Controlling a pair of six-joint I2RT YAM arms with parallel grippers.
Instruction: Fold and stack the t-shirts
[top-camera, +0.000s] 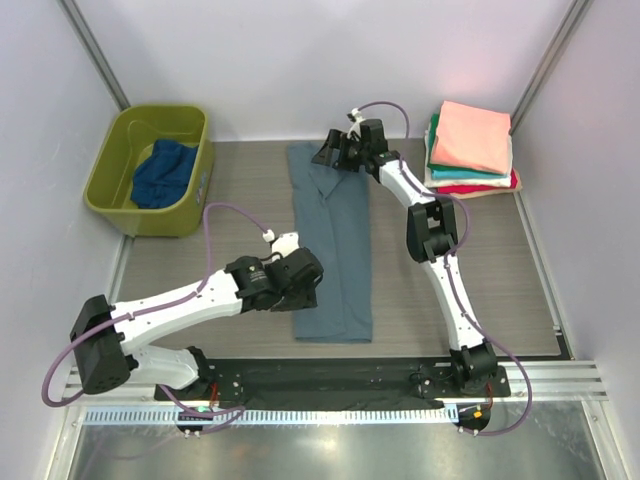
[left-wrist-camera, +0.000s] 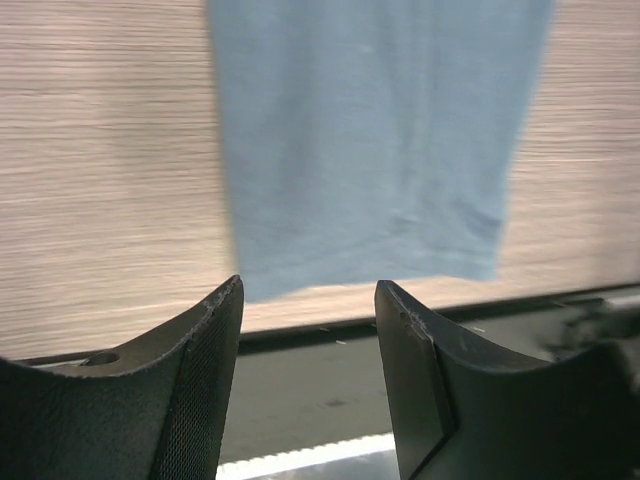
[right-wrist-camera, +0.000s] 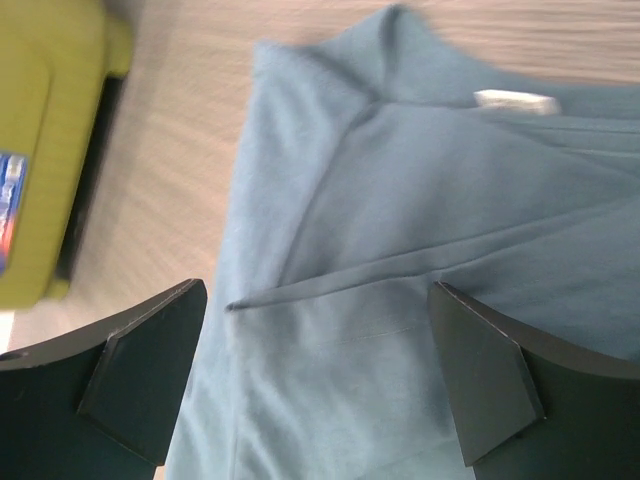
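Note:
A dusty grey-blue t-shirt (top-camera: 335, 245) lies folded lengthwise into a long strip down the middle of the table. My left gripper (top-camera: 300, 280) hovers at the strip's left edge near its near end. It is open and empty (left-wrist-camera: 310, 300), with the shirt's hem (left-wrist-camera: 370, 150) ahead of it. My right gripper (top-camera: 326, 152) is over the collar end, open and empty (right-wrist-camera: 318, 290), just above the cloth (right-wrist-camera: 400, 200). A stack of folded shirts, salmon pink on top (top-camera: 472, 135), stands at the back right. A dark navy shirt (top-camera: 165, 172) lies crumpled in the tub.
An olive-green tub (top-camera: 110, 175) stands at the back left, and its side shows in the right wrist view (right-wrist-camera: 40, 150). White walls enclose the table. A black base plate (top-camera: 330, 385) and a rail run along the near edge.

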